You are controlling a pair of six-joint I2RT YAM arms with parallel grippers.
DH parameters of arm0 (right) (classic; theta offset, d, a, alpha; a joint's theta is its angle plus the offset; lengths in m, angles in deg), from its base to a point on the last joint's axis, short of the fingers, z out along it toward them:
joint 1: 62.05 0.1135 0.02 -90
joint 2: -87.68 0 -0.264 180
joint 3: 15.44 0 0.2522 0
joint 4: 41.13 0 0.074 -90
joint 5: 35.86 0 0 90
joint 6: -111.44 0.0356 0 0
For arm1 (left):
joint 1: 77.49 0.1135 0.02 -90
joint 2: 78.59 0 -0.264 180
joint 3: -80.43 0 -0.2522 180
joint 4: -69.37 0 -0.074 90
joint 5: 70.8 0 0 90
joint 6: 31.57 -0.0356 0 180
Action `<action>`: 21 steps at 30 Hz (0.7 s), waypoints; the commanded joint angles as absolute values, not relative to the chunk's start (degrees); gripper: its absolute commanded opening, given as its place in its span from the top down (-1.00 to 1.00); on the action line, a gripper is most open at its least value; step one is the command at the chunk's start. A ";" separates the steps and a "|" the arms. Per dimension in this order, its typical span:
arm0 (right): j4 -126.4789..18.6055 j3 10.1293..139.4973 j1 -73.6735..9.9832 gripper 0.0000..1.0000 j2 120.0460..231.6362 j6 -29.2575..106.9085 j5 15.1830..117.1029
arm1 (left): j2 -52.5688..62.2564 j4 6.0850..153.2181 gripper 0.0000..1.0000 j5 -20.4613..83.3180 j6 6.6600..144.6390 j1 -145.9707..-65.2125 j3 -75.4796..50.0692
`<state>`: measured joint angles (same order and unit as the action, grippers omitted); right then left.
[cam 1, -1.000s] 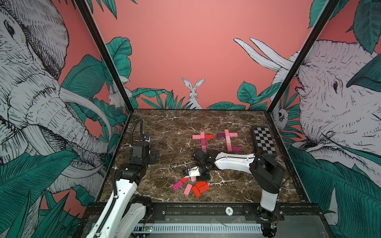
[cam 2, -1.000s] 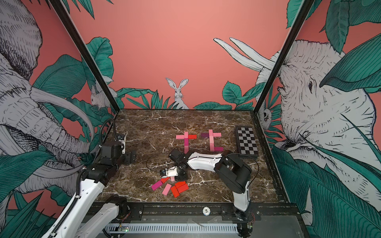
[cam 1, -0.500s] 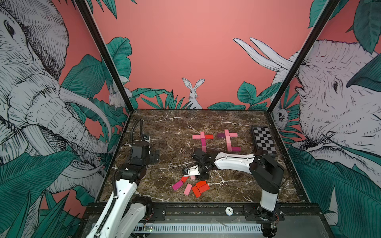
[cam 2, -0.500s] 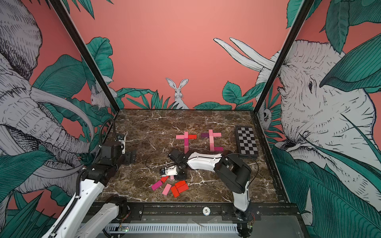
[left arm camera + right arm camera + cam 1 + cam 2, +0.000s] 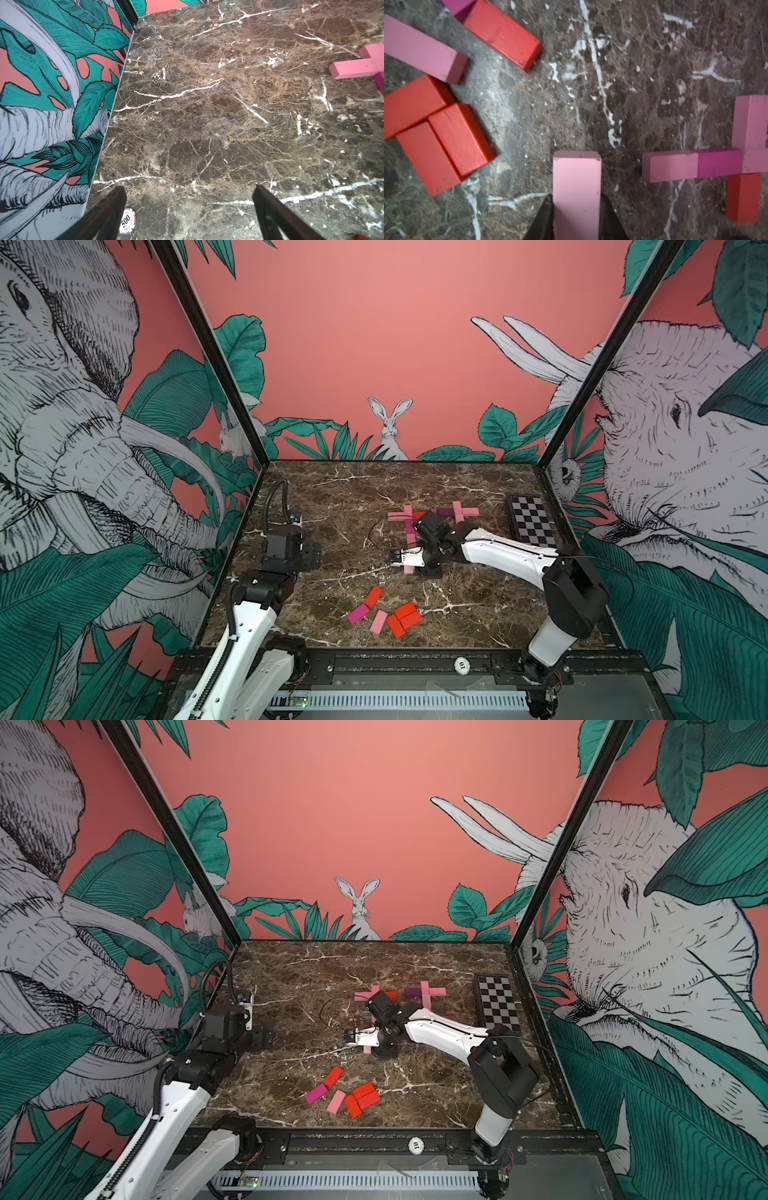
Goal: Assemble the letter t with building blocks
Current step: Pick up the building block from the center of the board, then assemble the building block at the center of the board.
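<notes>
Right gripper (image 5: 576,199): jaws closed on the long sides of a light pink block (image 5: 576,182), whose free end sticks out past the fingertips. A second ago this gripper sat low over the loose pile (image 5: 386,614). Now it is clear of the pile with the block in it, near the foot of the pink-and-red t (image 5: 405,520). Pick done, carry under way.

The pile's red, magenta and pink pieces lie flat toward the front of the marble table (image 5: 332,497). A pink-and-purple t (image 5: 459,512) lies beside the first, at the back.

Right wrist view: the stem's end piece (image 5: 669,166) is close beside the held block, not touching. Judgement: the block lengthens that stem or starts a third letter (cannot tell which).

Left gripper (image 5: 189,197): wide open, empty, unmoved over bare marble, with a poker chip (image 5: 127,220) by one finger.
</notes>
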<state>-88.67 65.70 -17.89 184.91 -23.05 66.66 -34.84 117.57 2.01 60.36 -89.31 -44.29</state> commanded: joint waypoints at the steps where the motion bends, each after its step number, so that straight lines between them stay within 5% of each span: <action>1: -92.49 67.57 -20.52 0.87 184.20 -27.21 63.17 | -35.38 118.02 -0.95 1.79 60.71 -89.17 -43.97; 21: -96.69 80.32 -29.25 0.84 197.47 -35.29 63.78 | -35.20 118.18 -0.95 1.01 60.65 -89.16 -43.97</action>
<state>-94.20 78.37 -28.88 196.14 -33.80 61.74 -34.84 117.57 1.77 60.36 -89.31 -44.29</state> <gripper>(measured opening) 0.284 0.975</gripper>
